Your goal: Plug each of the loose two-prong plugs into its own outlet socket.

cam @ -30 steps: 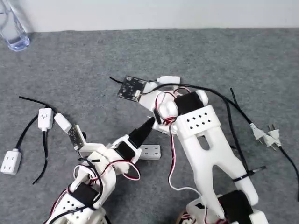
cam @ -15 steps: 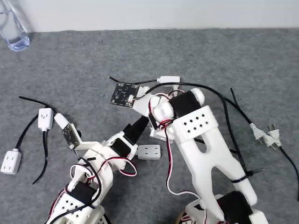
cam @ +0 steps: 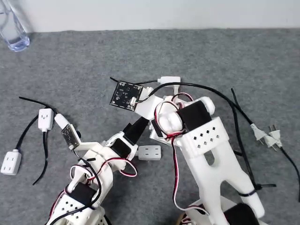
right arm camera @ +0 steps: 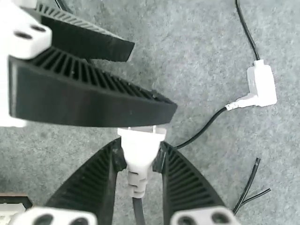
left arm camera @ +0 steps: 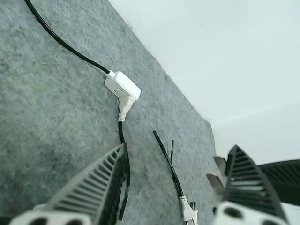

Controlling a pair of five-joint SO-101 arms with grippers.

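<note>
My right gripper [right arm camera: 138, 157] is squeezed tight on a white plug [right arm camera: 138, 140]. The plug stands straight along my fingers, and its front end points at the black finger [right arm camera: 93, 103] of my left gripper [left arm camera: 179, 147]. That gripper is wide open and holds nothing. The small socket block [cam: 150, 152] lies flat near the middle of the table [cam: 211, 56], just beside both grippers. I think the plug must tip down toward it.

Seemingly a robotics lab: a grey felt-covered counter [cam: 234, 56], a plain white wall [cam: 164, 14], white plastic robot arms with exposed wiring [cam: 211, 150].
</note>
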